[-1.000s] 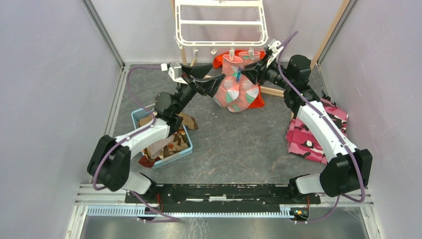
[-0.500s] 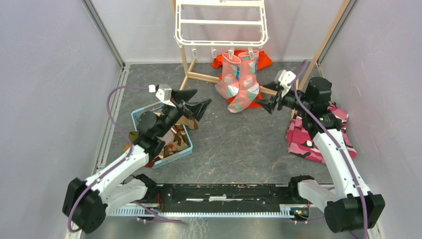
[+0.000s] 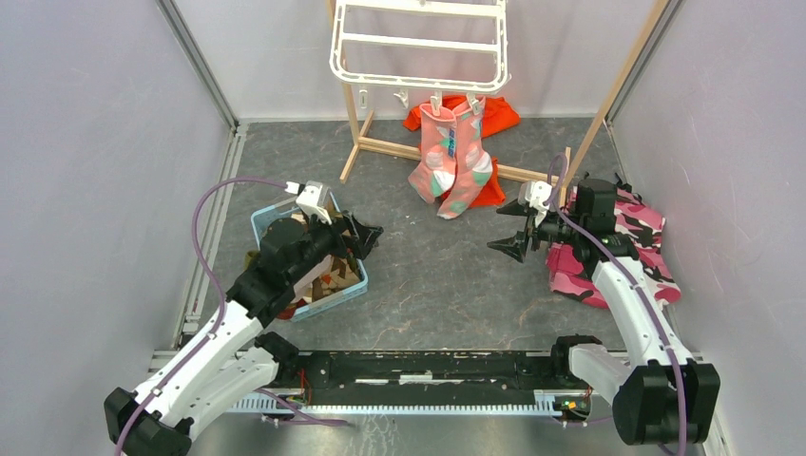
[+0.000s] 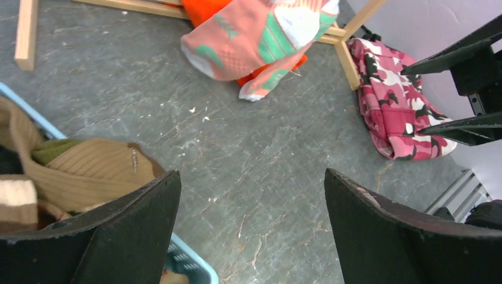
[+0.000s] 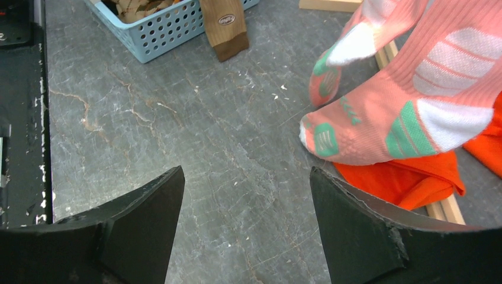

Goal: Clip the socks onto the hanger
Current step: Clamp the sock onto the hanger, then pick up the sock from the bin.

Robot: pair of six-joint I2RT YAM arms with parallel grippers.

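Two pink socks (image 3: 450,161) with teal and white patches hang from clips on the front edge of the white hanger (image 3: 418,46); they also show in the left wrist view (image 4: 254,35) and the right wrist view (image 5: 408,112). More socks, brown and tan, lie in the blue basket (image 3: 354,281); one brown sock (image 5: 225,26) hangs over its rim. My left gripper (image 3: 369,237) is open and empty over the basket's right edge. My right gripper (image 3: 502,245) is open and empty above the floor, left of the pink camouflage cloth.
An orange garment (image 3: 494,119) lies behind and under the hanging socks. The pink camouflage cloth (image 3: 608,256) lies at the right wall. The wooden stand's base bars (image 3: 399,147) run across the floor under the hanger. Grey walls close in left and right.
Both arms have drawn back from the hanging socks toward the near side and lowered. The left gripper is now over the basket; the right is by the camouflage cloth. The socks stay clipped.
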